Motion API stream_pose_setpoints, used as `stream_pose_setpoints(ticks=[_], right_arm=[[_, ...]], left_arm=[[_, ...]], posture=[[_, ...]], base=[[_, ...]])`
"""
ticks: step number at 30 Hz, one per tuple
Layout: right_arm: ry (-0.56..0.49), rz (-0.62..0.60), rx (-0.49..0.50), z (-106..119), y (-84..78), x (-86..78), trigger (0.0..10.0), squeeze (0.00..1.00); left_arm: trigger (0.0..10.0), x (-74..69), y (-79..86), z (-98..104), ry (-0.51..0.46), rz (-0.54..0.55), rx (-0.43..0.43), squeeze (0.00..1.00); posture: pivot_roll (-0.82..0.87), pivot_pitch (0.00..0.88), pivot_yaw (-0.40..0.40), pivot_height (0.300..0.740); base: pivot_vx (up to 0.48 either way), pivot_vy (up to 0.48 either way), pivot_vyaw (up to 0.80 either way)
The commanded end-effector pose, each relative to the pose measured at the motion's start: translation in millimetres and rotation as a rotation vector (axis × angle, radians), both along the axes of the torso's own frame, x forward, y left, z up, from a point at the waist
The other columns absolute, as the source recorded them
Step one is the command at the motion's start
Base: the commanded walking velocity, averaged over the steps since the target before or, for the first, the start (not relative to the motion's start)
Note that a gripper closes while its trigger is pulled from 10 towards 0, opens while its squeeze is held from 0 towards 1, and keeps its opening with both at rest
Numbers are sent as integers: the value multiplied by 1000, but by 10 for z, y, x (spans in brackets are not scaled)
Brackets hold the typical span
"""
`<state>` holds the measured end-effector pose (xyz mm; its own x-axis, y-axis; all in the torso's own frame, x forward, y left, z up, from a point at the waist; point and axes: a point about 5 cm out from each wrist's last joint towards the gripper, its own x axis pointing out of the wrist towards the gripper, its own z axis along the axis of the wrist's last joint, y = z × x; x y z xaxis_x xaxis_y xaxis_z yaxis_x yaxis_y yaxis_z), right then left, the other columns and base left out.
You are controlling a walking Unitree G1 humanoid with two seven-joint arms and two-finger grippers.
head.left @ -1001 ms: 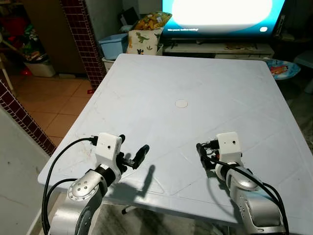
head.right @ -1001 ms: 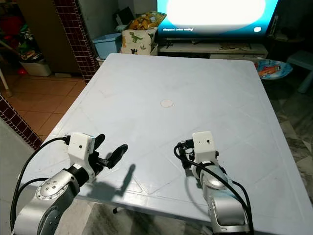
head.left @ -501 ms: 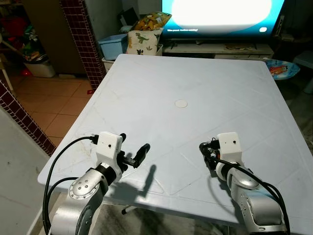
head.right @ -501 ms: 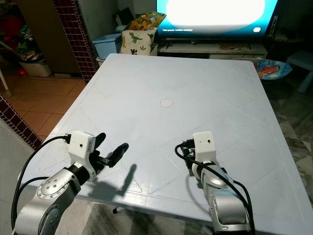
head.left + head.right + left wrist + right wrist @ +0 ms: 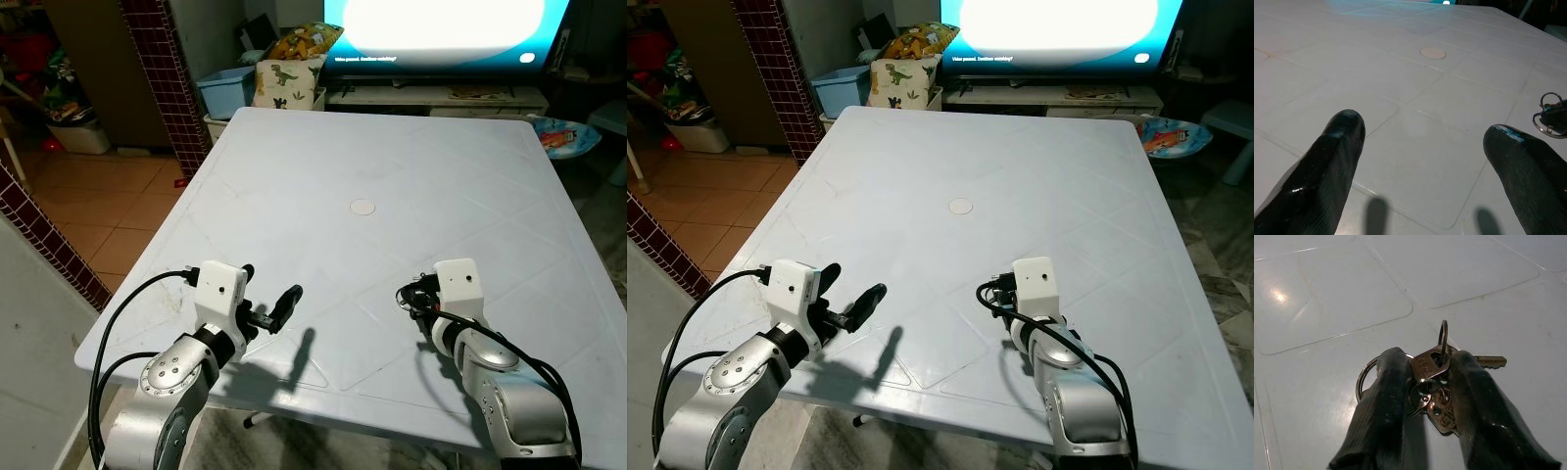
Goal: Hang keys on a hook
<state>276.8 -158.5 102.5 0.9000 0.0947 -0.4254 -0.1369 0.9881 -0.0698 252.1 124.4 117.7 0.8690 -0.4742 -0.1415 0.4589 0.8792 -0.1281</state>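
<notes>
A bunch of metal keys (image 5: 1436, 382) on rings is pinched between my right gripper's (image 5: 1427, 366) black fingers, just above the white table (image 5: 392, 147). That gripper (image 5: 409, 297) sits over the table's near right part. From the left wrist camera the key rings (image 5: 1547, 113) show as small loops at the far right. My left gripper (image 5: 266, 299) hovers over the near left corner, open, with nothing between its fingers (image 5: 1334, 156). No hook can be made out.
A small round cap (image 5: 363, 208) marks the table's middle. Beyond the far edge stand a lit TV (image 5: 446, 24), a dinosaur-print bag (image 5: 287, 83) and a blue bin (image 5: 223, 90). A brick pillar (image 5: 162, 78) and tiled floor lie to the left.
My right gripper has stayed in place with the keys still held. The left arm has barely moved.
</notes>
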Motion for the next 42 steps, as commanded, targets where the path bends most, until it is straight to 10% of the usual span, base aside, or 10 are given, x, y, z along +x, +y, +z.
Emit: stream_pose_setpoints(ticks=[1,29,40,41,42], right_arm=[[57,-15,-9,-71,-17,-26,0,0],[-231,-179,-173,414,-257,179,0,0],[-390,40,-82,652,103,193,0,0],[-361,70,-82,601,141,177,2902,0],[-344,87,-81,571,160,167,2902,0]], left_arm=[[10000,23,-2,2,-3,3,13,0],[10000,72,-34,33,-26,5,6,0],[10000,90,-61,31,-31,3,2,0],[10000,90,-62,31,-31,4,1,0],[10000,90,-63,31,-30,4,0,0]], posture=[[-32,44,59,740],[-35,44,58,740],[-43,31,54,740],[-43,31,54,740],[-43,31,54,740]], base=[[0,0,0],[0,0,0],[0,0,0],[0,0,0],[0,0,0]])
